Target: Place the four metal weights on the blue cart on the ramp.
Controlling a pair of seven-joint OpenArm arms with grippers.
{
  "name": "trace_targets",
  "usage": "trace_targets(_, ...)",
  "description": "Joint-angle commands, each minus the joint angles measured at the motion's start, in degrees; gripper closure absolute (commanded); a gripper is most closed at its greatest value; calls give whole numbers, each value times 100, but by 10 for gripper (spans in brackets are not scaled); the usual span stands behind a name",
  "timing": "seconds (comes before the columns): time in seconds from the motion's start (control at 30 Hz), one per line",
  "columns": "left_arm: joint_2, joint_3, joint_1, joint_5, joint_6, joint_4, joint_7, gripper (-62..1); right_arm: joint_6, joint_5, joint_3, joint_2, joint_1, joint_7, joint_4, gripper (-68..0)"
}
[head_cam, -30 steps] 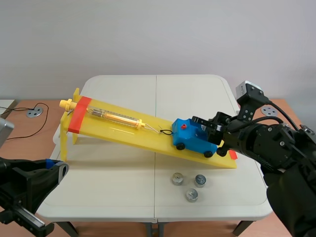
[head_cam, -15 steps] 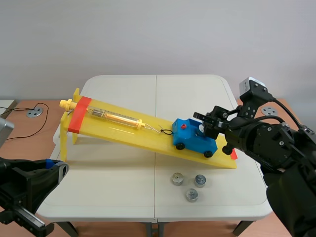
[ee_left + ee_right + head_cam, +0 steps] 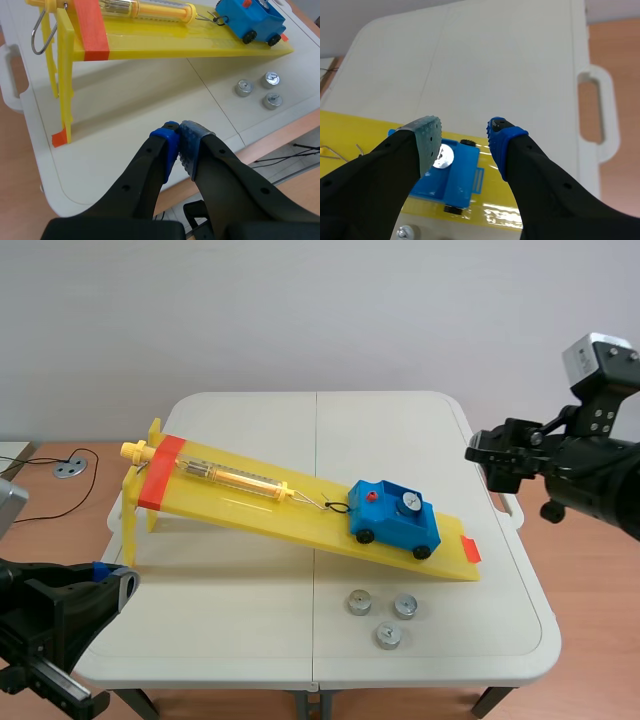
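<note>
- The left gripper [image 3: 179, 132] is held above the table's near-left edge. Its blue pads are pressed together on nothing. The scene view shows mostly its dark bulk.
- The yellow ramp [image 3: 300, 525] slopes down toward the right on the white table [image 3: 230, 620]. Only the left wrist view shows the metal ring [image 3: 35, 37] at its raised end.
- A clear spring scale [image 3: 235, 478] lies along the ramp, hooked to the blue cart [image 3: 395, 528], which rests near the low end.
- One metal weight [image 3: 408, 504] sits in the cart's tray. The right wrist view shows it from above as a shiny disc, with the cart partly hidden behind a finger.
- The three weights [image 3: 359, 601] [image 3: 405, 606] [image 3: 388, 636] stand clustered on the table just in front of the ramp's foot.
- The right gripper [image 3: 462, 132] is raised to the right of the cart, fingers spread apart and holding nothing.
</note>
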Motion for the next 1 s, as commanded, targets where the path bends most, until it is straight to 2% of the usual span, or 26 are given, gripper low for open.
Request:
trace_targets(0.0,44,-74,-33,-424,-116,354,-595,-51,387,302,59,551,55,702,844,-232)
trace_targets(0.27,44,-74,-35,-424,-116,354,-597,-51,734,407,59,1204,-1010,612,1690,-232)
trace_targets(0.4,44,-74,-35,-424,-116,354,-597,-51,1014,407,59,1475,-1532,487,2048,-231)
trace_targets(0.53,44,-74,-35,-424,-118,354,-595,-51,1235,389,59,1567,-1908,485,2221,-231)
trace_targets(0.6,44,-74,-35,-424,-118,354,-595,-51,1259,352,2,1563,-2011,468,2218,-231)
trace_targets(0.73,44,-74,-35,-424,-118,354,-595,-51,1259,-107,-297,1547,-2037,522,2122,-231)
trace_targets(0.97,44,-74,-35,-424,-118,354,-597,-51,1213,-966,-1049,1451,-1880,979,1659,-231)
